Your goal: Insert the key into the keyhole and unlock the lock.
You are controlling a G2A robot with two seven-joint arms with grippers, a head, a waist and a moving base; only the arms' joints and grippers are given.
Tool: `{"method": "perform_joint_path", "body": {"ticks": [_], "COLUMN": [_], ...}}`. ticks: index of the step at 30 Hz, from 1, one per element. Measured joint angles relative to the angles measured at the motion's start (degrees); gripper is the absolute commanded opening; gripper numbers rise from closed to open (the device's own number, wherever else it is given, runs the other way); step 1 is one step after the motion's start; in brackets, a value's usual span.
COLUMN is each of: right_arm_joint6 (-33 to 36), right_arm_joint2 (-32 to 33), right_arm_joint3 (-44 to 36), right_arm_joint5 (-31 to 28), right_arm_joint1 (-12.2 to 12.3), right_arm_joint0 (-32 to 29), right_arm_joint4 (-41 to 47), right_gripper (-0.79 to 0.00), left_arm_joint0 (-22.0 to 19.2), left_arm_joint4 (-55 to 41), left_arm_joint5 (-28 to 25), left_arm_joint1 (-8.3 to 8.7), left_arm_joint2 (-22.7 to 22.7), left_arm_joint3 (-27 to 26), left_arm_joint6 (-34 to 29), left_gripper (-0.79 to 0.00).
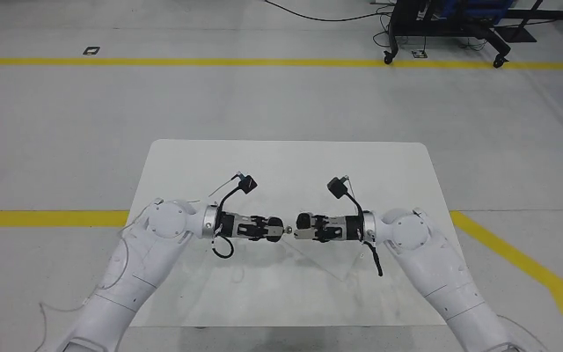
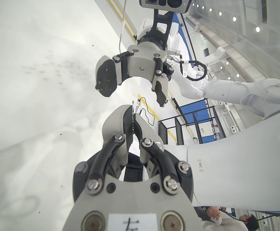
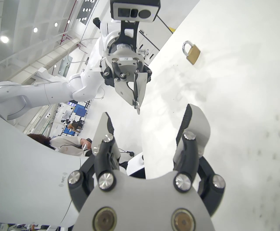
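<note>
Left arm [image 1: 132, 264] & right arm [image 1: 444, 264]: glossy white rounded shells, tiny NFC mark [image 2: 200, 165] on the forearm. Left gripper [image 2: 133, 116] & right gripper [image 3: 148, 113] look the same tbh: grey plate, black linkages, silver screws [image 3: 106, 180], white fingers [image 3: 201, 124] w/ black ribbed pads [image 3: 187, 119]. Black cam [image 3: 134, 11] + looped black cable [image 2: 194, 73] at each wrist.

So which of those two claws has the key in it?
The left claw, pinched shut on the small silver key. The right claw facing it is spread open and holds nothing.
</note>
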Motion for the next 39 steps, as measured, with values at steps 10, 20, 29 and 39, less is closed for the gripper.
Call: {"method": "perform_joint_path", "body": {"ticks": [10,20,29,39], "right_arm_joint6": [0.17,1.13,1.65,0.92], "right_arm_joint2": [-1.99,-3.62,-4.62,-4.91], "right_arm_joint3": [0.16,0.73,1.65,2.78], "right_arm_joint5": [0.41,0.96,0.84,0.01], "right_arm_joint1": [0.02,0.15,0.27,0.50], "right_arm_joint0": [1.19,1.93,2.85,3.06], "right_arm_joint4": [0.83,2.24,3.33,4.38], "right_gripper": [-0.471,-0.585,-0.785,-0.785], "left_arm_joint0": [-1.79,-2.61,-3.15,-3.63], "left_arm_joint4": [0.31,-0.54,-0.58,-0.93], "left_arm_joint5": [-0.70,-1.84,-2.38,-3.40], "left_arm_joint1": [0.47,1.07,1.51,1.92], "left_arm_joint2": [3.52,5.00,5.99,6.06], "left_arm_joint3": [0.79,1.42,1.61,2.25], "left_arm_joint6": [0.69,1.84,2.37,3.40], "left_gripper": [-0.785,-0.785,-0.785,0.000]}}
